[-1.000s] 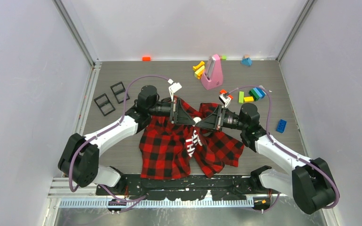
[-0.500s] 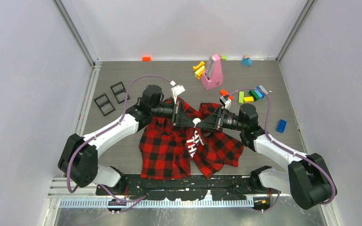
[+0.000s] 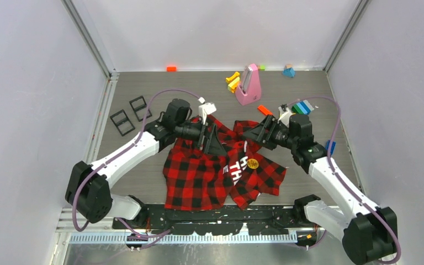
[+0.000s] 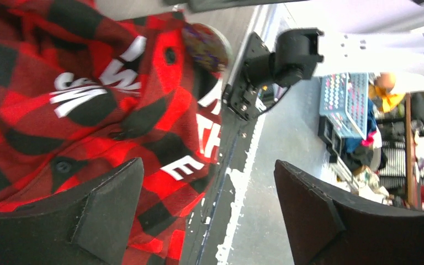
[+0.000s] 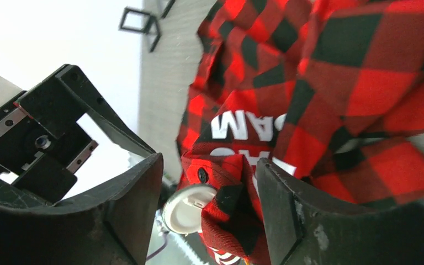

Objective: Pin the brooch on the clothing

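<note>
My left gripper (image 4: 210,171), right gripper (image 5: 210,165) both spread open, empty. Shirt (image 3: 199,176) crumpled on table (image 3: 143,185) between them, brooch (image 3: 252,163) on it. Cloth soft, limp; I'd pinch fold beside brooch

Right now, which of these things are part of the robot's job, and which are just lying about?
Part of the job:
- shirt
- brooch, sitting on the shirt

Just lying about:
- pink wedge
- coloured blocks
- orange block
- black frames
</note>
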Controlling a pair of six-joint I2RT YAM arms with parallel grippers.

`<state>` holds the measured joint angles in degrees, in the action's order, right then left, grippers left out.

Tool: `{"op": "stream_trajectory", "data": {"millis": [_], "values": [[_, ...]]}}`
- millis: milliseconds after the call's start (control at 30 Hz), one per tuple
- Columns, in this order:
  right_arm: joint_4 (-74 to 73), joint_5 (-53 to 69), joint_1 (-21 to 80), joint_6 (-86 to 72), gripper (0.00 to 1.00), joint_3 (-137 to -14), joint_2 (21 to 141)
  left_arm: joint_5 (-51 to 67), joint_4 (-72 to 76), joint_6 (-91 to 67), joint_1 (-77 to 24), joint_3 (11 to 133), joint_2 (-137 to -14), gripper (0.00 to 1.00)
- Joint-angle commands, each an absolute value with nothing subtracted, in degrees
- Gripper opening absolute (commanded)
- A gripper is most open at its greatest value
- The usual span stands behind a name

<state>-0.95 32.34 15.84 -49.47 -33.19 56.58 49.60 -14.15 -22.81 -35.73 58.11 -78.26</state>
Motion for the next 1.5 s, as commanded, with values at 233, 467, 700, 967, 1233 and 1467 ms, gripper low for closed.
{"op": "stream_trajectory", "data": {"millis": [233,467,700,967,1233,1467], "values": [[-28.54,7.88,9.86,-35.37,0.76,-50.11,64.93,18.97,-18.06,-27.79,-25.75,64.58,-82.24,1.00],[-21.79,11.19,7.25,-34.24,0.76,-51.77,76.72,13.62,-15.16,-27.81,-22.77,71.97,-96.22,1.00],[-14.28,14.62,6.16,-36.40,0.75,-51.27,87.16,4.43,-18.94,-21.35,-22.76,83.23,-108.13,1.00],[-11.70,14.69,6.15,-36.97,0.72,-52.03,92.85,0.84,-22.95,-15.57,-22.80,92.80,-119.03,1.00],[-10.09,13.75,6.06,-37.71,0.65,-52.25,95.57,5.27,-22.20,-15.18,-22.93,95.83,-124.00,1.00],[-8.76,13.62,5.91,-38.30,0.53,-52.30,96.65,9.39,-20.87,-16.09,-23.29,94.59,-125.12,0.75]]}}
